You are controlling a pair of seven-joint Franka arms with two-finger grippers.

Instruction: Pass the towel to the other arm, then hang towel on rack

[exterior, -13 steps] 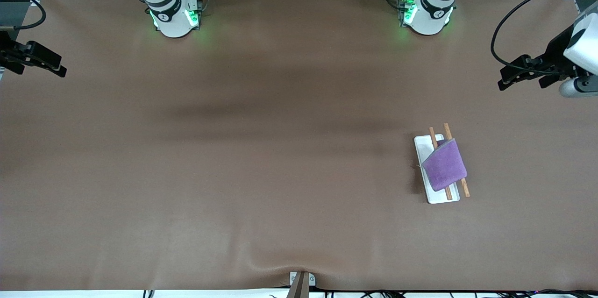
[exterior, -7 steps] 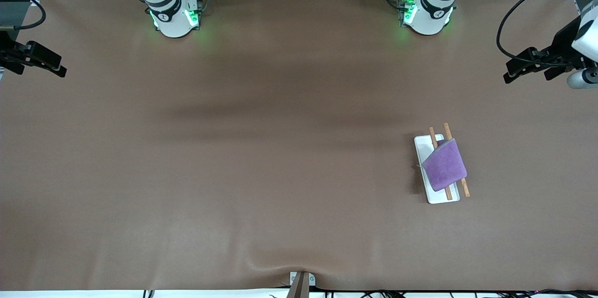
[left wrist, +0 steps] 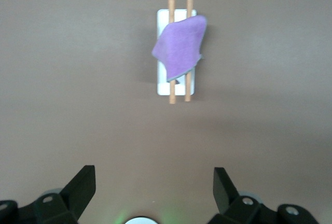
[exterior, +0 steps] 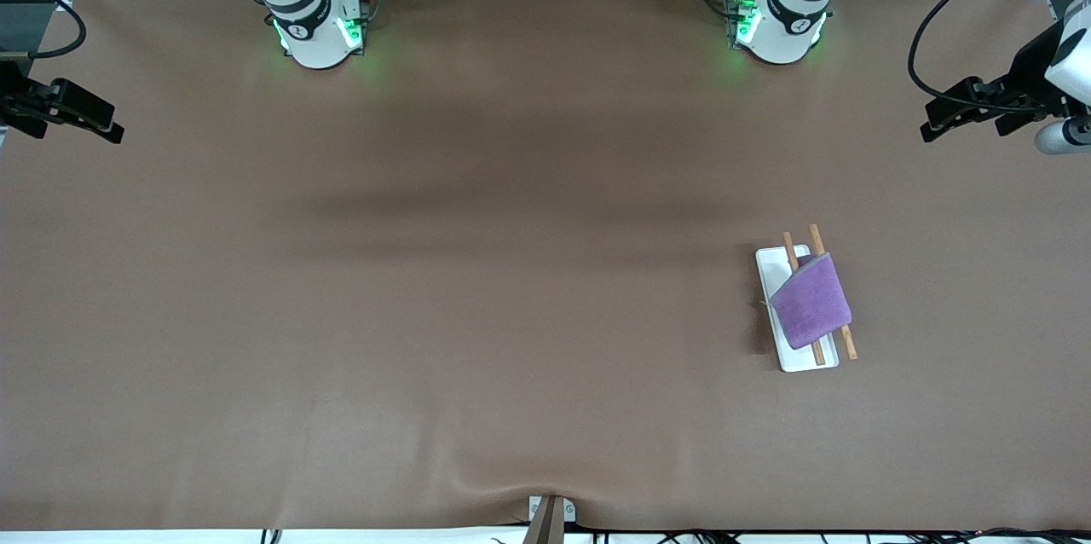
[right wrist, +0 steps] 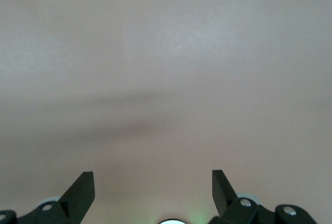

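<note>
The towel [exterior: 811, 307] lies draped over the rack's [exterior: 776, 264] 2 rods at 4 o'clock, while the left gripper [exterior: 972, 107] has drawn back toward 2 o'clock and the right gripper [exterior: 75, 112] waits at 9 o'clock, both with fingers wide apart and empty, so the job looks done.

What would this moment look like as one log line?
towel: draped over rack | left gripper: open, empty | right gripper: open, empty

You are looking at a lavender-purple towel [exterior: 811, 310] lying across two light-brown wooden rods on a white rack [exterior: 772, 264], all showing against a plain brown desk [exterior: 426, 271]. Your left pincer [left wrist: 154, 190] and right pincer [right wrist: 153, 190] are showing matte black, and green lights are glowing on the white arm bases [exterior: 320, 32].
</note>
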